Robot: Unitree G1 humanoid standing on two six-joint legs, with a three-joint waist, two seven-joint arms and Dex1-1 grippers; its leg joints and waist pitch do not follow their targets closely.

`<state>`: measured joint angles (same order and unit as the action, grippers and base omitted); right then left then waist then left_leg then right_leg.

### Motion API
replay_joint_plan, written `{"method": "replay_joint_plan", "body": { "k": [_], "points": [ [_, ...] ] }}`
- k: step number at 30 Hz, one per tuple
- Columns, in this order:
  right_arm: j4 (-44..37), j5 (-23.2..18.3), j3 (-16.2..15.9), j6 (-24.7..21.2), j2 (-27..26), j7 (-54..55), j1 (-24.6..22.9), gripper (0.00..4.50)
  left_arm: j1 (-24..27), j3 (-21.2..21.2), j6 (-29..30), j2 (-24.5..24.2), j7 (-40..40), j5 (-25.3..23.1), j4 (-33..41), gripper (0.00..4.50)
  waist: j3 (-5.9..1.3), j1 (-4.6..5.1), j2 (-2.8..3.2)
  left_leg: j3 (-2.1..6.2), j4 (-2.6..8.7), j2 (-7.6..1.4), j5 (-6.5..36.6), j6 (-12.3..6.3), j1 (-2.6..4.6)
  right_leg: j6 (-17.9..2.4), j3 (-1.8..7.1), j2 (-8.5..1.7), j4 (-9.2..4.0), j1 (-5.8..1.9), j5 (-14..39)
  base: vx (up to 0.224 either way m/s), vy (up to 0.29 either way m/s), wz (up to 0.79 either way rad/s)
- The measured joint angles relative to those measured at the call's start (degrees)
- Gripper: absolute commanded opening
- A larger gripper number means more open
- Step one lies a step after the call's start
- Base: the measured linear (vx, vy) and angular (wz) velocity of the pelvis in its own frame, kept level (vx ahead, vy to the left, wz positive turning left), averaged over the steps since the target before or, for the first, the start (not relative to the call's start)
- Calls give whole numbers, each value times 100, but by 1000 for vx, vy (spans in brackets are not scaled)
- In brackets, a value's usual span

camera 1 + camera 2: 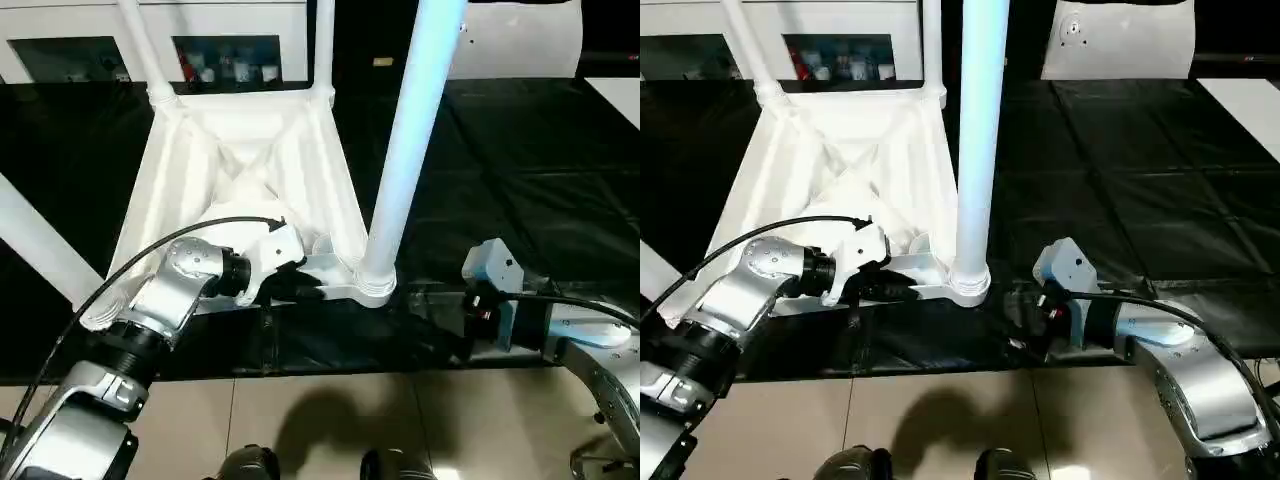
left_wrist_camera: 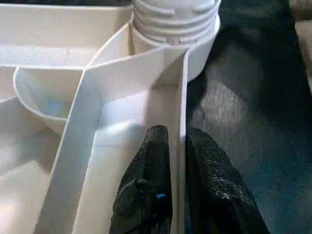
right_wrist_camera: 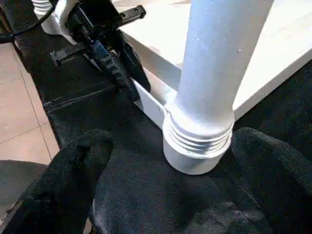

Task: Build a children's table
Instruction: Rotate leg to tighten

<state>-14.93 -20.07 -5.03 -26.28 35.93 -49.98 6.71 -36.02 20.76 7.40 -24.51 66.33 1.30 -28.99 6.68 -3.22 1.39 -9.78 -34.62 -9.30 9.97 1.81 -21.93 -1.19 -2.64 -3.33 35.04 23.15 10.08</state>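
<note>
Left eye view: the table (image 1: 250,170) is seen upside down on a black-covered desk (image 1: 520,180), its ribbed underside facing up. Legs stand upright in its corner sockets; the near right leg (image 1: 410,140) rises from a threaded collar at the corner closest to the robot, and two far legs are seen at the back corners. Part of another leg (image 1: 35,245) crosses the picture's left edge.

Left wrist view: the left end effector (image 2: 178,190) is seen narrowly closed across the thin side wall of the table, one finger inside the rim and one outside, just beside the near right socket (image 2: 173,29).

Right wrist view: the right end effector (image 3: 180,175) is held wide, its two fingers (image 3: 73,165) well apart on either side of the base of the near right leg, not touching it. The left end effector is also seen there at the table's edge.

Right eye view: a white cabinet (image 1: 840,40) with glass fronts is seen behind the desk, and a tiled floor (image 1: 940,420) lies below its near edge.
</note>
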Motion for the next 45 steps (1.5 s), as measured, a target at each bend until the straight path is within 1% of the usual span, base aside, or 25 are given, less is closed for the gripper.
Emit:
{"method": "replay_joint_plan", "body": {
  "k": [1, 2, 4, 9, 12, 15, 18, 20, 22, 25, 26, 31, 34, 37, 40, 42, 43, 45],
  "points": [
    [0, 0, 0, 0, 2, 0, 0, 450, -17, 12, -41, 0, 28, -11, -31, 25, 0, -1, 0, 0, 0, 0, 0, 0, -1, -1, 0, 0, -2, 0, 0, 0, 0, 0],
    [0, 0, 0, 0, 3, 0, 0, 450, -31, 31, -74, -1, 59, -19, -60, 25, 0, -4, 0, 0, 0, 1, 0, 0, -1, -1, 0, -1, -2, 0, -1, 0, 0, 0],
    [0, 0, 0, 0, 3, 0, 1, 450, -56, 40, -129, 7, 116, -19, -110, 9, 0, -10, 1, 0, 1, 1, 0, 0, -1, -4, -1, -2, -2, -1, -2, 0, 0, 0],
    [101, 28, 4, 56, 2, 10, 70, 450, -78, 21, -140, 7, 218, 13, -160, 9, 0, -1, 1, -1, 2, 1, 0, 0, -1, -4, 0, -2, -2, 0, -3, 0, 0, 0],
    [472, 48, 12, 214, -73, -21, 356, 450, -76, -37, -173, -12, 394, 35, -201, 9, 0, 14, 1, -2, 6, 1, 0, 0, -2, -21, -2, -2, -2, 4, -13, 0, 0, 0],
    [750, 48, 4, 355, -106, -162, 564, 450, -53, -38, -274, -71, 612, 82, -203, 9, -2, -5, 4, -2, 18, 1, 1, 0, -6, -22, -4, -2, -2, 8, -13, 0, 0, 0],
    [1200, 25, -94, 557, -126, -614, 911, 450, 18, -35, -437, -153, 826, 128, -151, 9, -3, -17, 6, -3, 26, 0, 0, -3, -8, -20, -7, -2, -3, 13, -12, 0, 0, 0],
    [1449, -28, -175, 672, -156, -945, 1110, 421, 40, -22, -526, -169, 932, 128, -131, 0, -3, -50, 5, -3, 27, -1, -10, -20, -12, -21, -11, -2, -4, 14, -11, 0, 0, 0],
    [1631, -37, -285, 779, -171, -1194, 1226, 411, 48, -2, -559, -180, 982, 128, -112, 0, -3, -90, 5, -4, 26, -1, -11, -22, -13, -22, -11, -4, -4, 14, -11, 0, 0, 0],
    [1916, -17, -448, 947, -191, -1500, 1393, 372, 56, 0, -600, -178, 990, 126, -111, 0, -1, -99, 2, -8, 21, 0, -6, -13, -12, -25, -9, -7, -3, 13, -12, 0, 0, 0],
    [1995, -7, -464, 991, -215, -1567, 1420, 372, 58, -1, -610, -177, 990, 125, -111, 0, -1, -102, 2, -8, 21, 0, -5, -12, -12, -25, -9, -7, -3, 13, -12, 0, 0, 0],
    [2605, 57, -694, 1237, -460, -2000, 1854, 322, 139, -35, -648, -181, 994, 125, -29, 0, -2, -83, 3, -9, 24, -1, -5, -12, -11, -24, -10, -7, -1, 14, -12, 0, 0, 0],
    [2917, 131, -809, 1383, -567, -2177, 2028, 295, 176, -32, -656, -185, 1056, 123, 57, 0, -1, -113, 2, -9, 26, -1, -7, -16, -14, -23, -11, -7, -4, 15, -11, 0, 0, 0],
    [3204, 211, -897, 1495, -650, -2291, 2103, 272, 188, -30, -660, -196, 1082, 123, 69, 0, 0, -122, 1, -10, 26, -1, -6, -16, -14, -23, -10, -7, -5, 16, -11, 0, 0, 0],
    [3359, 243, -913, 1549, -678, -2400, 2179, 240, 205, -30, -662, -201, 1106, 122, 94, 0, -1, -135, 1, -11, 26, -1, -5, -13, -13, -23, -9, -7, -4, 18, -11, 0, 0, 0],
    [3415, 257, -919, 1567, -680, -2456, 2236, 233, 211, -30, -662, -208, 1109, 123, 108, 0, 0, -136, 1, -11, 26, -1, -5, -12, -13, -23, -9, -7, -3, 18, -11, 0, 0, 0],
    [3438, 270, -922, 1573, -679, -2507, 2256, 212, 212, -30, -660, -211, 1119, 123, 114, 0, 0, -140, 1, -11, 26, -1, -4, -12, -13, -22, -9, -7, -3, 18, -11, 0, 0, 0],
    [3450, 269, -924, 1573, -679, -2596, 2259, 207, 216, -32, -613, -214, 1178, 126, 134, 0, 0, -153, 1, -11, 29, -1, -4, -12, -13, -21, -9, -7, -6, 18, -10, 0, 0, 0]
  ]
}}
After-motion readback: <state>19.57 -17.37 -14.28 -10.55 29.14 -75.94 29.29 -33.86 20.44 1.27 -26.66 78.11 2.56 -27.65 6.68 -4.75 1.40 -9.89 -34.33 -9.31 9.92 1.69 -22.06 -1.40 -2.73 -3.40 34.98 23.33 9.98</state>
